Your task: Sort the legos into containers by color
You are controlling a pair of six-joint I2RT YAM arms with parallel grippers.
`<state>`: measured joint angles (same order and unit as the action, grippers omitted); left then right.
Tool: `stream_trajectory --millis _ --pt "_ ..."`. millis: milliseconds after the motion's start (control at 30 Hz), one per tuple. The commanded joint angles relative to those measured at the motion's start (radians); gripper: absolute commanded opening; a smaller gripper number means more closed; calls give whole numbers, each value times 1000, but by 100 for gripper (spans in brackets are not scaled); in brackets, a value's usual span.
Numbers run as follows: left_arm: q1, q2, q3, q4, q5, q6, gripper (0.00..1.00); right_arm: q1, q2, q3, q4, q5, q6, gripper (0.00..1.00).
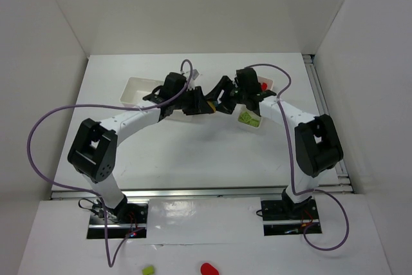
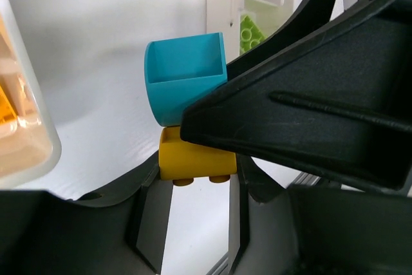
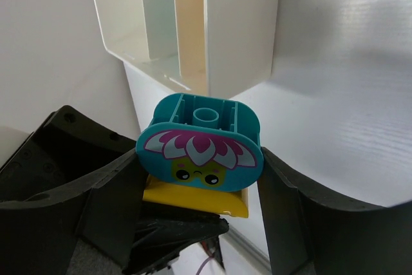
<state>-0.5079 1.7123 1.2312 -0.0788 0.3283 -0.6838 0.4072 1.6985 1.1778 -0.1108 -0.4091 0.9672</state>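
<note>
Both arms meet over the table [image 1: 193,152], between the left tray [image 1: 133,88] and the right tray [image 1: 271,82]. The right jaws stand part-open, clamped on a cyan brick [image 3: 199,140] with a printed face. The left jaws are nearly closed, pinching the yellow brick [image 2: 193,159] stuck to it.

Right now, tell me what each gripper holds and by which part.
The right gripper clamps the cyan lego by its rounded ends; the left gripper pinches the yellow lego joined to it by its sides.
</note>
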Motion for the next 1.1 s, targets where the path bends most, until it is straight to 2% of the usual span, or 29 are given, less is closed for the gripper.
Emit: stream_trajectory --millis 0,500,867,1067 --pt "20 -72 -19 16 -61 30 0 -21 -2 -35 20 -52 44 35" --pt "20 -103 -108 5 -6 58 0 -30 92 -27 132 -99 96 35" --pt "20 -62 -107 -55 14 92 0 -21 90 -107 68 -99 67 35" --pt "11 -62 -143 -65 23 136 0 -30 90 -83 -9 -108 -10 35"
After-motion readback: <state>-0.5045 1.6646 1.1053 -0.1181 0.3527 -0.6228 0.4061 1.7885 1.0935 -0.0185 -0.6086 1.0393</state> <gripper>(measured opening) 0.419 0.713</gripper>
